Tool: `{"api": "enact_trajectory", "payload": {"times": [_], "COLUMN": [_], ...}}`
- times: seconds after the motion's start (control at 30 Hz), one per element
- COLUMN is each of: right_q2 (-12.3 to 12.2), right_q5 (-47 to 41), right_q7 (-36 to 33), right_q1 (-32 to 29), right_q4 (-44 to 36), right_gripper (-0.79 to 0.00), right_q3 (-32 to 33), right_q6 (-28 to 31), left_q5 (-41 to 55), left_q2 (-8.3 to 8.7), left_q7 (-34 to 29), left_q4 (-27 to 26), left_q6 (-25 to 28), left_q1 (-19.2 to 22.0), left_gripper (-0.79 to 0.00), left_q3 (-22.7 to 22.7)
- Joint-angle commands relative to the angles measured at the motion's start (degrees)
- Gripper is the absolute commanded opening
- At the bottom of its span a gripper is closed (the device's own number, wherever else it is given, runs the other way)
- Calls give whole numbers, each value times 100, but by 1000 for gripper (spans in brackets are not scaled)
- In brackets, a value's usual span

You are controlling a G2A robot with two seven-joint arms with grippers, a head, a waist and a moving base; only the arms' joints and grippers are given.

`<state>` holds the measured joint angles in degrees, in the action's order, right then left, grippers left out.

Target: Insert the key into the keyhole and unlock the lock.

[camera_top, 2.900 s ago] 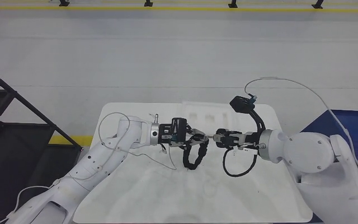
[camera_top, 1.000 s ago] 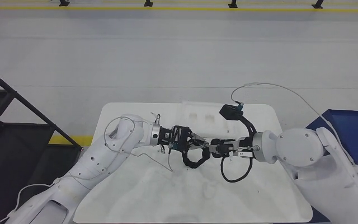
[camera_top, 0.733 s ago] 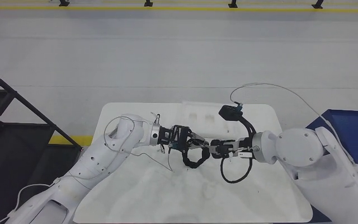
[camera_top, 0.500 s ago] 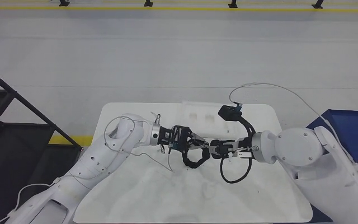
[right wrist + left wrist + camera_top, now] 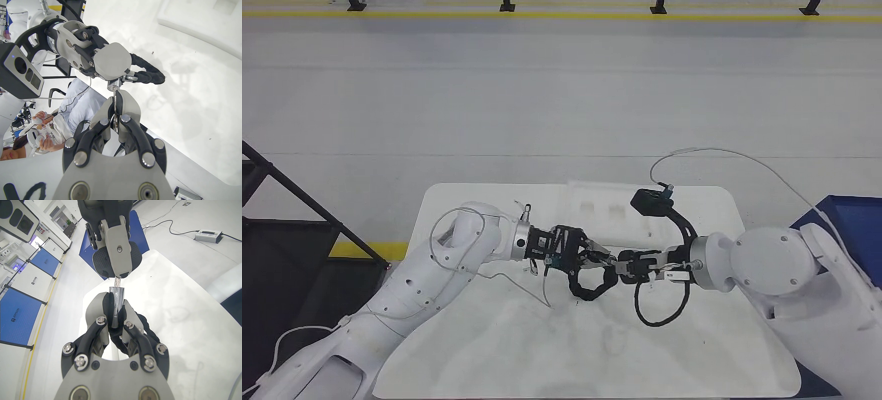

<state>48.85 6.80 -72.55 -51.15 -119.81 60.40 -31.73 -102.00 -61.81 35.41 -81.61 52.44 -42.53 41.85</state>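
Note:
Above the middle of the white table (image 5: 492,340), my left gripper (image 5: 115,306) is shut on the lock's chrome cylinder (image 5: 117,298). The lock's black fabric-covered loop (image 5: 594,285) curls out beside it and hangs over the table (image 5: 149,73). Facing it from the other side, my right gripper (image 5: 116,103) is shut on a silver key (image 5: 115,109). The key's blade (image 5: 117,282) meets the keyhole (image 5: 113,87) at the cylinder's end face. In the top view the two grippers meet tip to tip near the lock (image 5: 614,266).
A white foam tray (image 5: 617,205) lies at the table's back edge behind the grippers. A loose black cable (image 5: 657,305) loops under the right wrist. A blue panel (image 5: 852,215) stands off the table's right side.
Since 2.9 s ago both grippers have moved nearer the table's front and rolled, the lock's loop swinging sideways. Over the last second they have hardly moved.

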Motion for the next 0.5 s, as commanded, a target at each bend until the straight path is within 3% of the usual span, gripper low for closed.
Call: {"api": "enact_trajectory", "payload": {"times": [0.0, 0.47], "right_q2": [-6, -26], "right_q5": [-9, -94], "right_q7": [4, 37], "right_q1": [20, 191], "right_q4": [14, 143], "right_gripper": [-785, -785], "right_q3": [-32, -251], "right_q6": [-5, -37], "left_q5": [-9, -105], "left_q2": [-1, -16], "left_q7": [19, 136], "left_q4": [-9, 0], "left_q6": [4, 59], "left_q1": [2, 27], "left_gripper": [-785, -785], "left_q3": [-8, -107]}}
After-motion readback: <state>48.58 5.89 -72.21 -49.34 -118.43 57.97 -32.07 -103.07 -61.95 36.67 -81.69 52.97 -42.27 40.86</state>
